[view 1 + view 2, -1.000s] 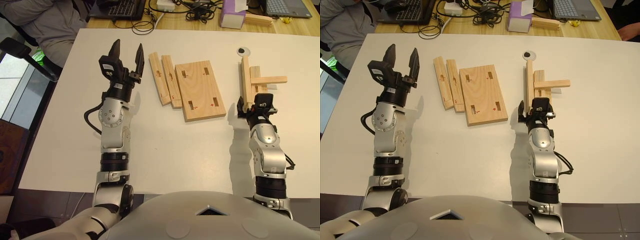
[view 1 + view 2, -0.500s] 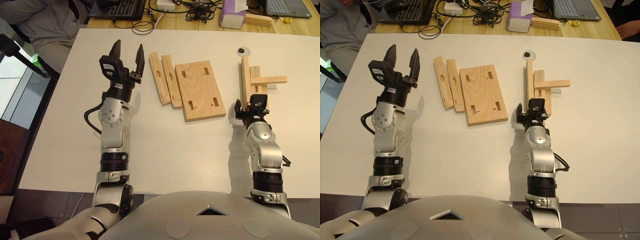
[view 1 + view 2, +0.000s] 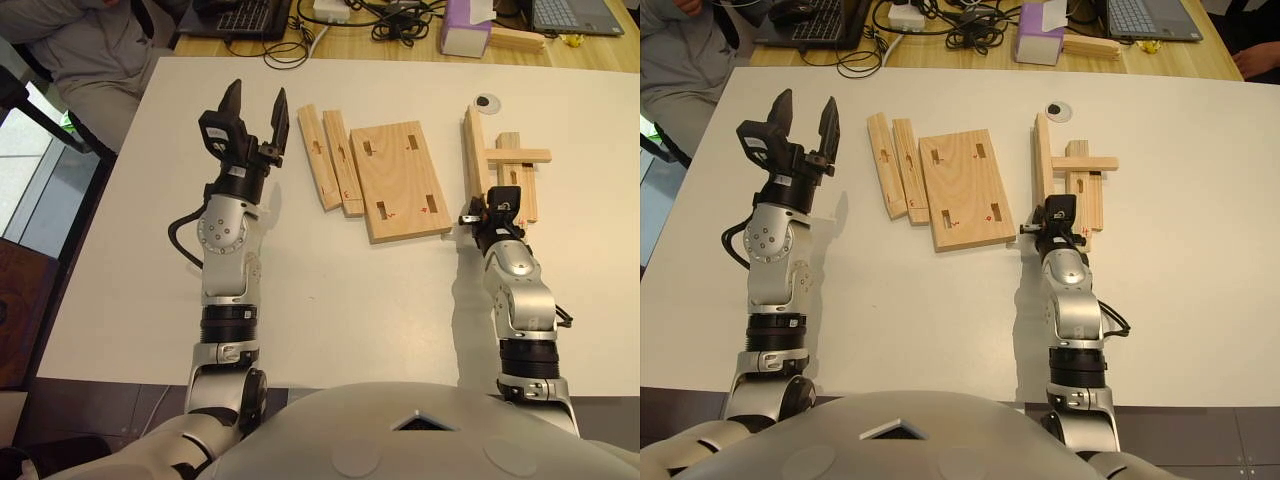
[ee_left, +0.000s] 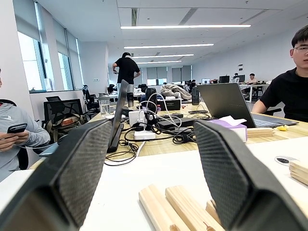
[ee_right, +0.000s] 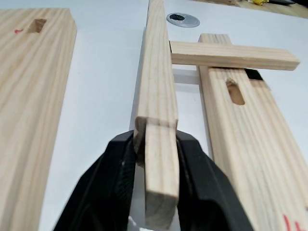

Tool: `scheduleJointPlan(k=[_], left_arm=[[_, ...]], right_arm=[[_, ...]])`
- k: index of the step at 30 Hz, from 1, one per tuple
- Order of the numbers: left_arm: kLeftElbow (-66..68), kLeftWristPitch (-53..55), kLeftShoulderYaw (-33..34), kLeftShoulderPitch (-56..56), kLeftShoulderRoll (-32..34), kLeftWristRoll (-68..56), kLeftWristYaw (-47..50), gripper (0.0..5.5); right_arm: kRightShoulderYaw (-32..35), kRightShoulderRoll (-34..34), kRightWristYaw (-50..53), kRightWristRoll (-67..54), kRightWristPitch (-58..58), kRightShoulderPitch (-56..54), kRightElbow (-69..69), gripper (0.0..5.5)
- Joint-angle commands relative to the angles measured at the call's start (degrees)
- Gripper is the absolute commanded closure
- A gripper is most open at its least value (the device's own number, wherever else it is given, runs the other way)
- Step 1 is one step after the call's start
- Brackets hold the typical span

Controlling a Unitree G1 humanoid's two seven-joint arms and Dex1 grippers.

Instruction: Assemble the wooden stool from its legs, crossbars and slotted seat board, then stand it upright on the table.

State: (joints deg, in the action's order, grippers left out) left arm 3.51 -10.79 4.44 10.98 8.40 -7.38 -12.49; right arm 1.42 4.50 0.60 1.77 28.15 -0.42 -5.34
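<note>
With right gripper clenched on bar and left gripper gaping upper left, hold level and aim notched end squarely into slot of leg.

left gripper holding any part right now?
No, the left gripper is open above the table, with nothing between its fingers.

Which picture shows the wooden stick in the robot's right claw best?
The right wrist view. The stick is up close there, with the right gripper shut on its near end. The two eye views show most of its length from above, right of the seat board, but small.
</note>
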Motion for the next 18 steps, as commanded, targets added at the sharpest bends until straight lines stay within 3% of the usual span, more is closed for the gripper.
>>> scheduleJointPlan(k=[1,6,11,18], left_arm=[[0.3,0.5,0.1,1.0,0.1,0.0,0.2,2.36],[0.2,0.6,0.2,1.2,0.2,0.0,0.1,2.36],[-1.0,4.3,0.6,4.1,0.8,-3.7,-2.2,2.36],[-0.1,25.9,3.2,17.6,2.1,-18.2,-7.1,2.36]], right_arm=[[-0.4,0.7,0.2,1.2,-2.4,-0.9,-0.7,4.5],[-2.4,2.7,0.1,4.3,-7.4,-0.5,0.1,4.5],[-5.9,7.7,0.5,11.0,-20.7,-0.2,1.5,4.5],[-8.3,17.1,0.3,20.1,-39.1,-4.6,6.9,4.51]])
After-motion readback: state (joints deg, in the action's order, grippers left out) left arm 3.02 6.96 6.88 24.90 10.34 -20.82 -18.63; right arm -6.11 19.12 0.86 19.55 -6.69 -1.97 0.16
